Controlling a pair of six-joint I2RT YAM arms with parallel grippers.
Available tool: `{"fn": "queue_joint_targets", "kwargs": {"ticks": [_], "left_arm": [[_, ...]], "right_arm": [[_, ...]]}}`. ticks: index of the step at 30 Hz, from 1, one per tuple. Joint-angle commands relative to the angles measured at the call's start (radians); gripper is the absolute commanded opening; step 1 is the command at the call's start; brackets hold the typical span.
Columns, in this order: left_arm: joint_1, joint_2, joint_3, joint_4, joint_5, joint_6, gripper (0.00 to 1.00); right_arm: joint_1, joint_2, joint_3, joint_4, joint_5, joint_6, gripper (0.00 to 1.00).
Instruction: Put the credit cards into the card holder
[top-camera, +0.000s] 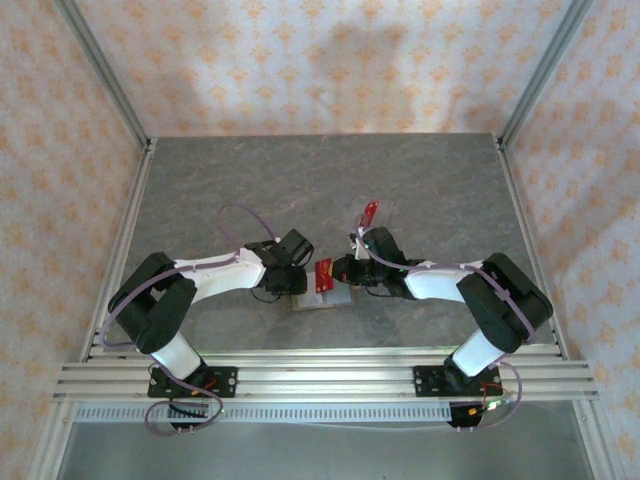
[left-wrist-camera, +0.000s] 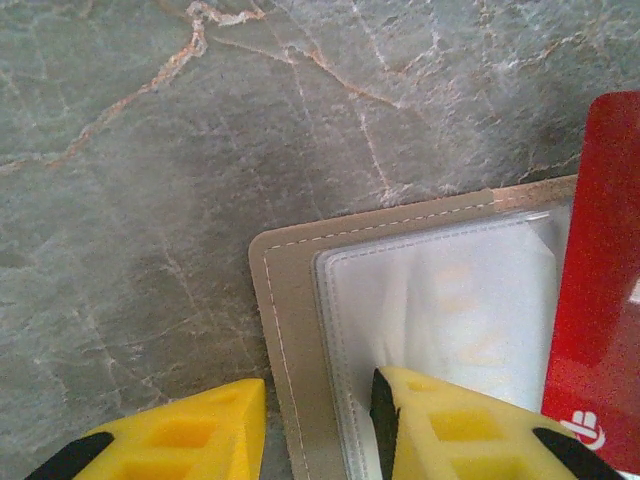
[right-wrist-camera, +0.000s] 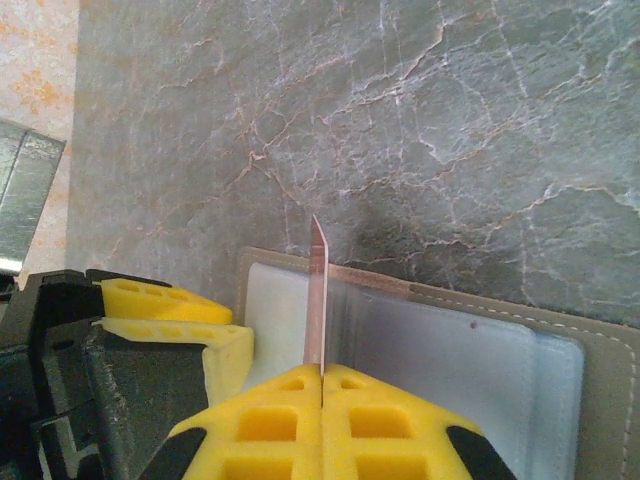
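The grey marble-pattern table (top-camera: 420, 190) carries everything, and your two arms meet at its near middle. The card holder (top-camera: 322, 299) lies there, opened flat with the light grey inside up, so that its pockets are reachable from above.

Your left gripper (left-wrist-camera: 320, 385) comes down on the corner of the holder. Its fingers stand apart: one is beside the stitched border, the other is on the clear pocket (left-wrist-camera: 450, 310). I judge that it is there to keep the holder from sliding, not to grasp it.

Your right gripper (right-wrist-camera: 322, 372) has its fingers pressed together on a red credit card (right-wrist-camera: 317, 290). The card is held at a slant over the holder's middle, which seems the right attitude for slipping it into a pocket. The insertion is not yet done.

A second card (top-camera: 370, 212), also red, lies on the table well apart from the holder, behind the right gripper.

On the held card a small white emblem (left-wrist-camera: 585, 430) shows near one corner. I cannot read any writing on it.
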Motion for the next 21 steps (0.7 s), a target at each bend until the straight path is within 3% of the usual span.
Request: {"fn": "queue_joint_targets", "kwargs": {"ticks": [1,21], "left_arm": [[-0.007,0.021,-0.045,-0.06,-0.042,-0.013,0.34],[-0.007,0.014,-0.054,-0.057,-0.04,-0.025,0.34]], "right_arm": [[0.007,-0.024,-0.018,0.014,0.048,-0.025,0.0],[0.005,-0.036,-0.018,-0.021,0.064,-0.057,0.0]]}}
